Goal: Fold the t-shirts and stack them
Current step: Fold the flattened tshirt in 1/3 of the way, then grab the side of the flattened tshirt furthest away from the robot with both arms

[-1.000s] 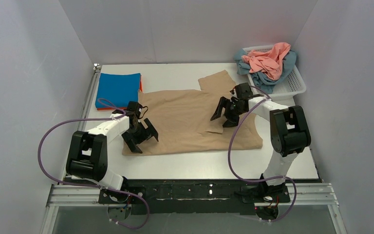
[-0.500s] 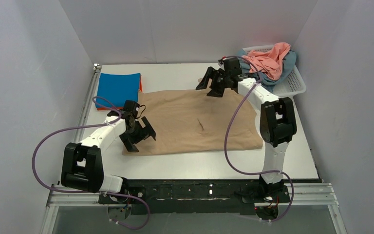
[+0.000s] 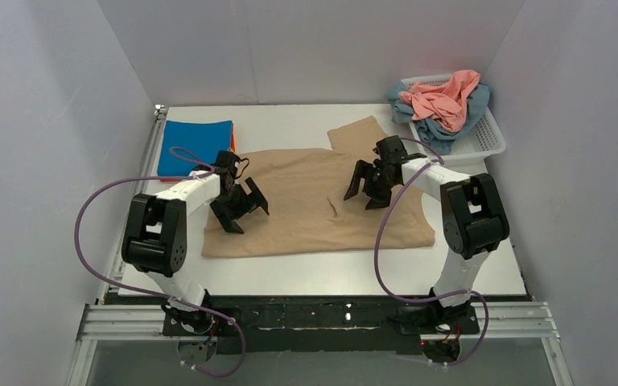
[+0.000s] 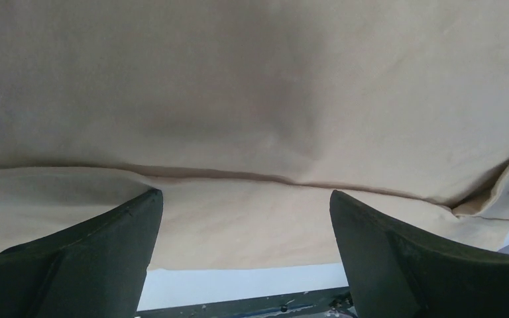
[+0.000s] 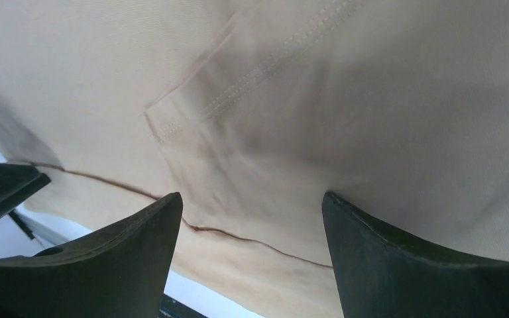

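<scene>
The tan-beige t-shirt [image 3: 306,205] lies spread on the white table, one sleeve [image 3: 358,133] flat at the back. My left gripper [image 3: 245,213] is open and empty over the shirt's left part. My right gripper [image 3: 366,189] is open and empty over its right part. The tan cloth fills the left wrist view [image 4: 252,99] and the right wrist view [image 5: 305,99], where a stitched hem shows. A folded bright blue t-shirt [image 3: 195,147] lies on an orange-red one [image 3: 232,141] at the back left. The salmon-pink t-shirt [image 3: 444,98] and the dusty teal-blue t-shirt [image 3: 442,129] sit crumpled in the basket.
The white lattice basket [image 3: 487,137] stands at the back right corner. Grey walls close in the table on three sides. A black rail [image 3: 314,314] with the arm bases runs along the near edge.
My right gripper went to the shirt's back edge and has come back over its right part; the sleeve lies flat at the back again. My left gripper moved up and right over the shirt.
</scene>
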